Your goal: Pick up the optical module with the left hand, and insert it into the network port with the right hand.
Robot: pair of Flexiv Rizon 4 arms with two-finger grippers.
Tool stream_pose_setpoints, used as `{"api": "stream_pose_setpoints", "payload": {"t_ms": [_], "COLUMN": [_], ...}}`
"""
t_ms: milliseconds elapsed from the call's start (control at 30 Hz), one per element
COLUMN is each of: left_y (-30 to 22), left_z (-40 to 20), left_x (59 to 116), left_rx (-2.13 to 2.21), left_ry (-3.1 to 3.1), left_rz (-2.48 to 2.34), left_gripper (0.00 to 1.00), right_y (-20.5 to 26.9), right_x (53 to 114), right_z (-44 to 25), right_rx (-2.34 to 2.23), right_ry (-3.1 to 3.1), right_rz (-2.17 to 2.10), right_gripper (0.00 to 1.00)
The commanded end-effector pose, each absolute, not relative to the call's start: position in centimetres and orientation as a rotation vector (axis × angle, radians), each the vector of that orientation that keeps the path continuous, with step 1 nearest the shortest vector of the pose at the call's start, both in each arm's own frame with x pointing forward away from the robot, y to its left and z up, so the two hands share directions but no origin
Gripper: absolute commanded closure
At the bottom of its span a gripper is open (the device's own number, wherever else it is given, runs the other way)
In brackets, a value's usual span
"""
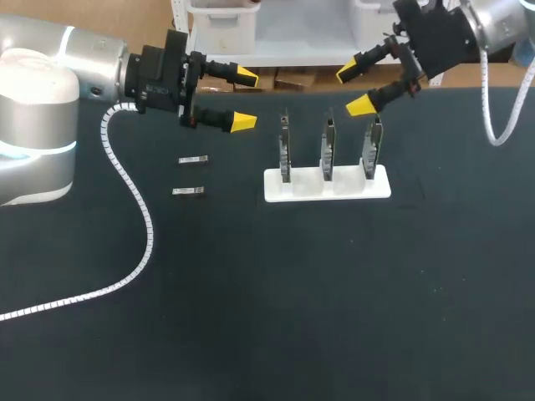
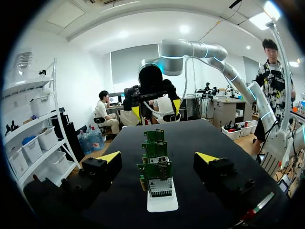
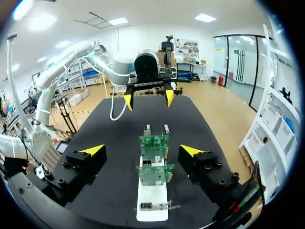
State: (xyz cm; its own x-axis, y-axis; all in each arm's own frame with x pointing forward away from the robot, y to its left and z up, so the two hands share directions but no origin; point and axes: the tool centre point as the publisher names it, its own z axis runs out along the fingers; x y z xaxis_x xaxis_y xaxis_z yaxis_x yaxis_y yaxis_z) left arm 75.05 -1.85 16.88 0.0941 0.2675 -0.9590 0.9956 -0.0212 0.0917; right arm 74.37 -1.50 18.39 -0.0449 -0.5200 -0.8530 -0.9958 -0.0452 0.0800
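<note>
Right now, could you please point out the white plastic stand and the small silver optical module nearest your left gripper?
White plastic stand (image 1: 351,187): head view, bare top of its base.
Small silver optical module (image 1: 192,159): head view, middle of its body.

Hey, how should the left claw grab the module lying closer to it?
Probably take the module from straight above, pinching its long sides at mid-length. It lies flat, a slim bar clear of the other module, so the open left claw can straddle it.
</note>
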Motion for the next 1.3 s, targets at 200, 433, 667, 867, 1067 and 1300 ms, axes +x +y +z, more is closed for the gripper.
{"api": "stream_pose_setpoints", "payload": {"t_ms": [200, 433, 667, 867, 1067, 1300], "left_y": [-1.8, -1.8, -1.8, -1.8, -1.8, -1.8], "left_z": [16.9, 16.9, 16.9, 16.9, 16.9, 16.9], "left_x": [75.0, 75.0, 75.0, 75.0, 75.0, 75.0], "left_rx": [1.455, 1.455, 1.455, 1.455, 1.455, 1.455], "left_ry": [1.329, 1.329, 1.329, 1.329, 1.329, 1.329], "left_rz": [-1.002, -1.002, -1.002, -1.002, -1.002, -1.002], "left_gripper": [0.00, 0.00, 0.00, 0.00, 0.00, 0.00], "right_y": [-3.6, -4.8, -5.5, -5.5, -5.0, -3.8], "right_x": [74.7, 74.0, 72.9, 71.5, 70.5, 70.3], "right_z": [18.9, 18.7, 18.8, 18.8, 18.3, 17.9], "right_rx": [-1.615, -1.631, -1.655, -1.663, -1.643, -1.600], "right_ry": [1.647, 1.666, 1.665, 1.654, 1.675, 1.696], "right_rz": [0.983, 0.971, 0.956, 0.956, 0.923, 0.899], "right_gripper": [0.00, 0.00, 0.00, 0.00, 0.00, 0.00]}}
